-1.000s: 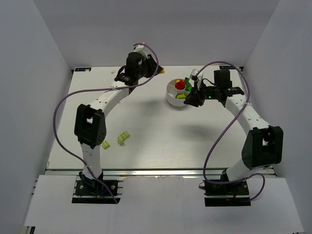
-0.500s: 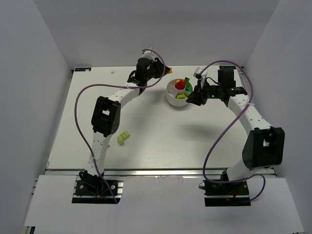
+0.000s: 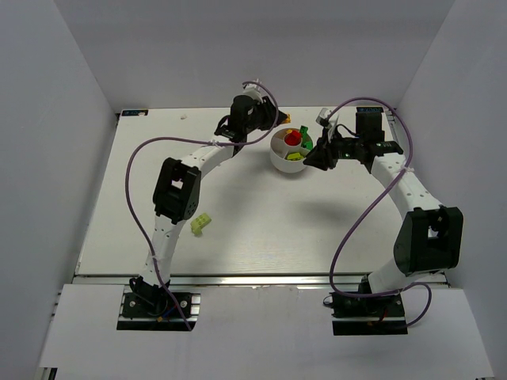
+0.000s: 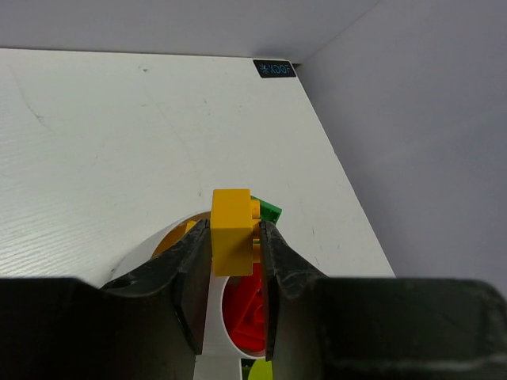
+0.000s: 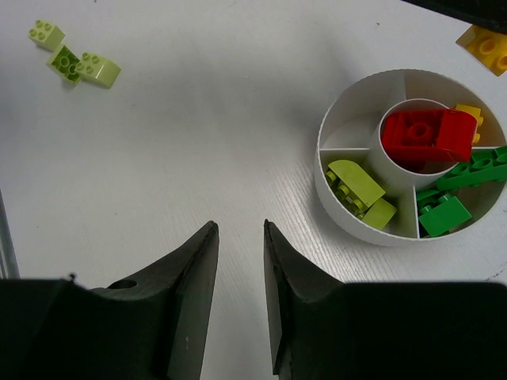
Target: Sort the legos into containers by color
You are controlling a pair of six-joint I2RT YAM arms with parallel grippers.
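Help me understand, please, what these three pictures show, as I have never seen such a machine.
These are two robot arms bolted to a white table. One picture looks down from above. The other two come from a camera on each wrist, so each shows its own tool. The left tool grips an orange-yellow brick just over the edge of the round white dish. The right tool is open and empty beside the dish. The dish holds red bricks in its centre cup, with lime bricks and green bricks in separate wedges. Loose lime bricks lie on the table.

The dish (image 3: 285,165) sits far right of centre on the table (image 3: 261,229), bricks (image 5: 418,136) in its compartments; loose bricks (image 3: 200,225) lie near-left.
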